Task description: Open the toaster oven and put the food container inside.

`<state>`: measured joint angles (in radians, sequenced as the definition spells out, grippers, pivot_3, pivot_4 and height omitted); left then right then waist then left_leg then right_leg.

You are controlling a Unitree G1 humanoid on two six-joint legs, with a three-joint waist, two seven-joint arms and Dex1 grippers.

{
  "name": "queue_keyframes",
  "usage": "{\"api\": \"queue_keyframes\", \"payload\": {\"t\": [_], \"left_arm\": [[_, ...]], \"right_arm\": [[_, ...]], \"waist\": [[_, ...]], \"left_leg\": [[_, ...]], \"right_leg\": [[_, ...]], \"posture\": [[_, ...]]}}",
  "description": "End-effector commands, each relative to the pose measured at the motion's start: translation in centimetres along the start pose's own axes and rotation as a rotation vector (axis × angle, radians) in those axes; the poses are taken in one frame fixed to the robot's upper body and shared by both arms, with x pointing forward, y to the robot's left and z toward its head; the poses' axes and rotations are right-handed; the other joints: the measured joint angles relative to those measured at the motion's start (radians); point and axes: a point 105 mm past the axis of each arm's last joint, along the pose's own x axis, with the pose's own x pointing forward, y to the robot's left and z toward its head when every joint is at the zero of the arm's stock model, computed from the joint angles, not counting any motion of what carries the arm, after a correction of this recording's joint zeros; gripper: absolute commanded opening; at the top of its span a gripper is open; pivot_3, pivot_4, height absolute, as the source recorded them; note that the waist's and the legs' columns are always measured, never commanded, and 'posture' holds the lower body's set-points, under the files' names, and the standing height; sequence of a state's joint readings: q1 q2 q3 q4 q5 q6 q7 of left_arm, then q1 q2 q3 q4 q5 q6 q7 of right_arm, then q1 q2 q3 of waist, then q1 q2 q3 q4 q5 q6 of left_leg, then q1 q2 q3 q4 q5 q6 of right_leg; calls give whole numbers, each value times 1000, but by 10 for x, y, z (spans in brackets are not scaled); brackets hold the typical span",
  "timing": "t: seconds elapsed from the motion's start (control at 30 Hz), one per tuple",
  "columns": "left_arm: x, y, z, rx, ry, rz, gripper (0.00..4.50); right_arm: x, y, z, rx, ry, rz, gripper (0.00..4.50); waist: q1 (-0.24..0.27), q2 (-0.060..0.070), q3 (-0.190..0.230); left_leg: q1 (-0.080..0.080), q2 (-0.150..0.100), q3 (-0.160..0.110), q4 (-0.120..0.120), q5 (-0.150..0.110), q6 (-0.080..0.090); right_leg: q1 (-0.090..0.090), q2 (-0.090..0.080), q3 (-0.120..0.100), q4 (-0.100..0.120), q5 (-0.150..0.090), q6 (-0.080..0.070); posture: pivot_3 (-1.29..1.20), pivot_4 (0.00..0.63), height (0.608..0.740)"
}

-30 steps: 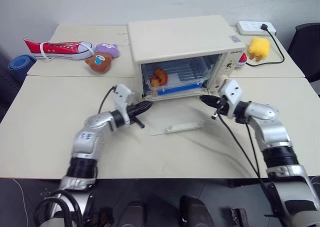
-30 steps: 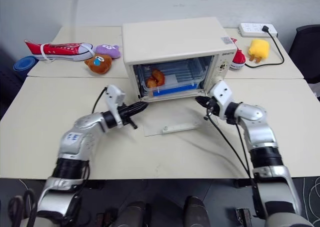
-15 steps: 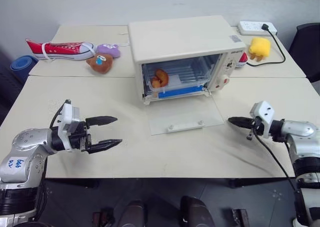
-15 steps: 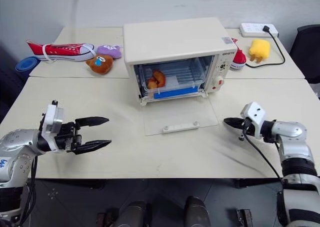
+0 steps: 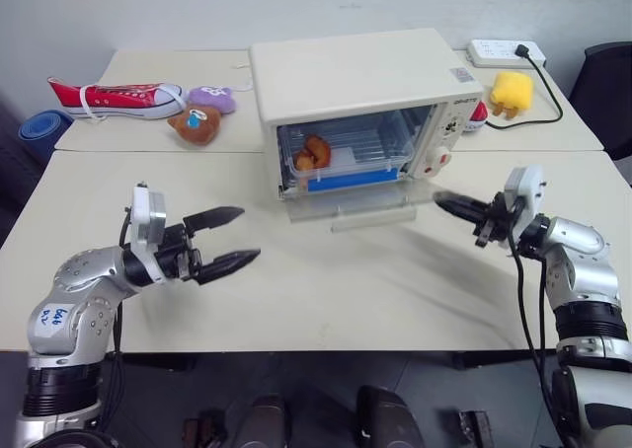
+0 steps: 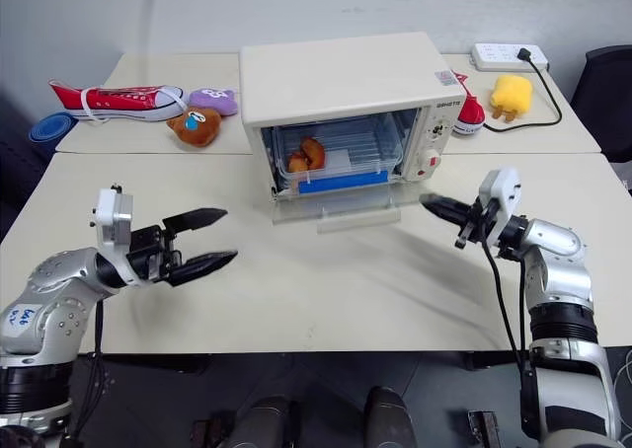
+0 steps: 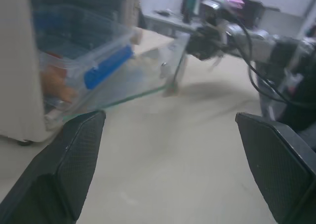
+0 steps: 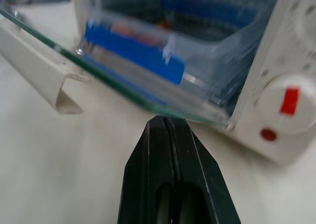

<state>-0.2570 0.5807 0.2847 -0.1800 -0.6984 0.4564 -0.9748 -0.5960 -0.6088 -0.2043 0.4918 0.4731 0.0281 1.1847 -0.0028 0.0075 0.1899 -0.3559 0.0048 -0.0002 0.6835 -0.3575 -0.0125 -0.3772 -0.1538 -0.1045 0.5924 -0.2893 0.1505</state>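
1. Two cream tables (image 5: 326,290) pushed together, seam running left-right; near one bare at front.
2. Toaster oven (image 5: 360,83) sits centre, on the far edge of the near table at the seam, glass door partly lowered toward the near side.
3. Far table, left: red sneaker (image 5: 114,97) w/ white sole, lying on its side.
4. Just right of it: purple plush (image 5: 212,97) and brown plush (image 5: 195,122), touching each other, near oven's left side.
5. Far right: white power strip (image 5: 505,51) w/ black cable (image 5: 548,98) looping toward the seam.
6. Yellow plush (image 5: 512,94) just near of strip.
7. Red-and-white item (image 5: 478,117) tucked by oven's right rear, mostly hidden, can't ID.
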Motion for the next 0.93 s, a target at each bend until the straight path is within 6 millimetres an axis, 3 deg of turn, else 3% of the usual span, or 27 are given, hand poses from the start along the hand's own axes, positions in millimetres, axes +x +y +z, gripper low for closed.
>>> {"api": "queue_keyframes", "payload": {"t": [0.03, 0.23, 0.47, 0.6, 0.73, 0.8, 0.93], "left_arm": [[1, 17, 19, 3, -132, 146, 4477], [3, 37, 21, 18, -155, 282, 4477], [-14, 33, 9, 75, -29, 263, 4477], [-40, 27, -17, 182, 172, 248, 4500], [-69, 26, -42, 227, 311, 270, 4500], [-81, 24, -50, 221, 346, 271, 4500], [-90, 19, -52, 285, 355, 279, 4500]], "right_arm": [[20, -6, 49, 41, -185, -33, 0], [41, -8, 67, 63, -254, -22, 0], [21, 4, 53, 42, -132, 14, 0], [-2, 35, 26, -87, 19, 130, 862], [-18, 64, 2, -165, 104, 242, 2236], [-22, 74, -6, -202, 124, 285, 3031], [-28, 88, -31, -189, 160, 315, 4205]], "waist": [[-2, 0, 0], [0, 0, 0], [1, 0, 0], [1, 0, 0], [1, 0, 0], [1, 1, 0], [1, 1, 0]], "left_leg": [[0, 0, 0, 0, 0, 0], [0, 0, 0, 0, 0, 0], [-1, 0, 0, -1, 0, 0], [-1, 0, 1, -2, 0, -1], [0, 1, 3, -2, -1, -1], [1, 2, 4, -2, -1, -1], [1, 3, 5, -2, -2, -1]], "right_leg": [[0, 0, 0, 0, 0, 0], [0, 1, 0, 0, 0, 0], [-1, 1, 0, -1, 0, 0], [-1, 1, 0, -1, 0, 0], [-1, 2, 1, -1, 0, 0], [-1, 2, 2, -1, 0, 0], [-1, 3, 2, -1, 0, 0]], "posture": [[0, 150, 740], [0, 150, 740], [0, 150, 740], [0, 150, 740], [0, 150, 740], [0, 150, 740], [0, 150, 740]]}}
